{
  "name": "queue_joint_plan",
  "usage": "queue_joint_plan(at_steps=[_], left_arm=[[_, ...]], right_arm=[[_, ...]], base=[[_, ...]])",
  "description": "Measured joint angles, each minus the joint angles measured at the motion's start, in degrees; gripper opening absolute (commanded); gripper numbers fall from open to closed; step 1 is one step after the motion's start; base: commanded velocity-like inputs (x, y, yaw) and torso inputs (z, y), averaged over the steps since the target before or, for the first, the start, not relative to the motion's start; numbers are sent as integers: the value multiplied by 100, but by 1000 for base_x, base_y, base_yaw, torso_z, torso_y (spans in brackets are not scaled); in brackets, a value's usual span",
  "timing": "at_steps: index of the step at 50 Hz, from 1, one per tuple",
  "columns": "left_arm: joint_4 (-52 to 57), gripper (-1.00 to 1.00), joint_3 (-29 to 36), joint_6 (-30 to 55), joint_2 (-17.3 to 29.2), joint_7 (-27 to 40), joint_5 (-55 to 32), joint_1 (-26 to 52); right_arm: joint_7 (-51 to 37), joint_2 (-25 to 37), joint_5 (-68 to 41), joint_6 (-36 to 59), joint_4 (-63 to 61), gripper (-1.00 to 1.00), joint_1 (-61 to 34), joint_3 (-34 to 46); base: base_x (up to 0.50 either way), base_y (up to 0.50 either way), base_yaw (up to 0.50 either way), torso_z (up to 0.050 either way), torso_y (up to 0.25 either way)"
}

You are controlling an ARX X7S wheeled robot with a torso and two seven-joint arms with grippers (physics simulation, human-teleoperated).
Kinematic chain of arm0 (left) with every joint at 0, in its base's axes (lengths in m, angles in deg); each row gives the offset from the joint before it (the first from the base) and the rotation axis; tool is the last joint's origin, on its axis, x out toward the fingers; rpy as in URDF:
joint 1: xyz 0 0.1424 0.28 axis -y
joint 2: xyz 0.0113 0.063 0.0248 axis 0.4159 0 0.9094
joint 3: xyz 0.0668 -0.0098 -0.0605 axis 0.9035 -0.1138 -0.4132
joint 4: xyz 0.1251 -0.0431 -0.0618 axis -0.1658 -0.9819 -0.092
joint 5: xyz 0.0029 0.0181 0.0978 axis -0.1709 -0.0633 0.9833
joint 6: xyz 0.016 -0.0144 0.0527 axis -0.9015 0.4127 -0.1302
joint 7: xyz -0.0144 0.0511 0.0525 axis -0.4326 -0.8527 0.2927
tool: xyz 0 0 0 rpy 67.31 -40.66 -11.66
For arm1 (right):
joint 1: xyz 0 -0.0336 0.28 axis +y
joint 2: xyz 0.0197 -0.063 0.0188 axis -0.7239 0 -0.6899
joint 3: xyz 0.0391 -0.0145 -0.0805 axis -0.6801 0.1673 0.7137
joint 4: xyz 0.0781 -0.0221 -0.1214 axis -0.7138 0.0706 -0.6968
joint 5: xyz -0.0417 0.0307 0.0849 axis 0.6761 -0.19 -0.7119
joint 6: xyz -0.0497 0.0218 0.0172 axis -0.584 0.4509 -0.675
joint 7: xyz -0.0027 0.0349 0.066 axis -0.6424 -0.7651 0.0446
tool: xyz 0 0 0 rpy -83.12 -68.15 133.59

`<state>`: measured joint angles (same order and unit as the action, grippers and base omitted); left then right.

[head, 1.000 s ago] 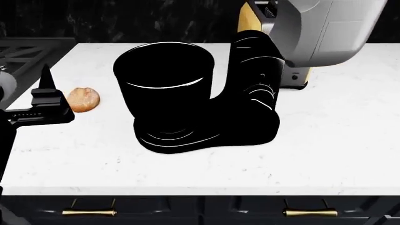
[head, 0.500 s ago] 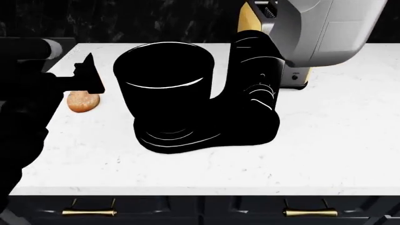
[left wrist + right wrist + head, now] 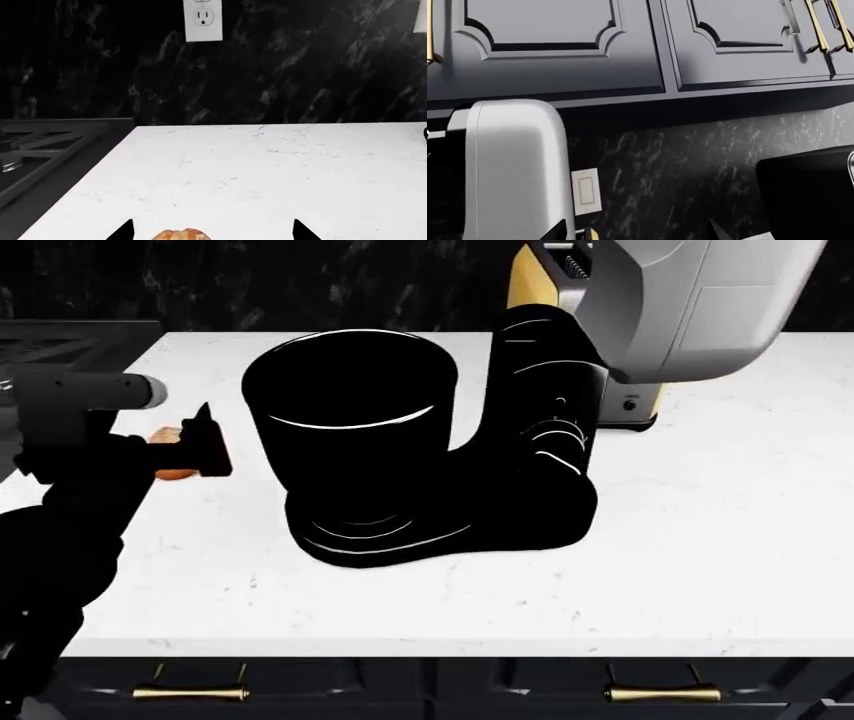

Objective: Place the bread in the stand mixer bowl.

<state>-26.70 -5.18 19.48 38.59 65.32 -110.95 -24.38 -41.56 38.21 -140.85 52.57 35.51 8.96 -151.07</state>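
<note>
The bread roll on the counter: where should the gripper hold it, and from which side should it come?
Grip the bread across its round middle, coming from above. It lies low on the white counter, and the left gripper is open, its fingertips still short of it.

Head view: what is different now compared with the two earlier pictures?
The left gripper moved from the counter's near left edge over the bread, now partly hiding it; its fingertips are open but have not reached the roll yet. The bread, stand mixer bowl and toaster stayed put.
</note>
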Motion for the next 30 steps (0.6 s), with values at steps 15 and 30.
queue_joint_plan(at_steps=[15,30], left_arm=[[-569,100,149,-395,-125,-114,240,-222],[-1192,100,334,-694,-266,-236,476,-3]], right_arm=[[64,-64,-1,1,-13,100,43,-45],[144,-116,22,13,-24,100,62,-65]], base=[[0,0,0,0,0],[0,0,0,0,0]])
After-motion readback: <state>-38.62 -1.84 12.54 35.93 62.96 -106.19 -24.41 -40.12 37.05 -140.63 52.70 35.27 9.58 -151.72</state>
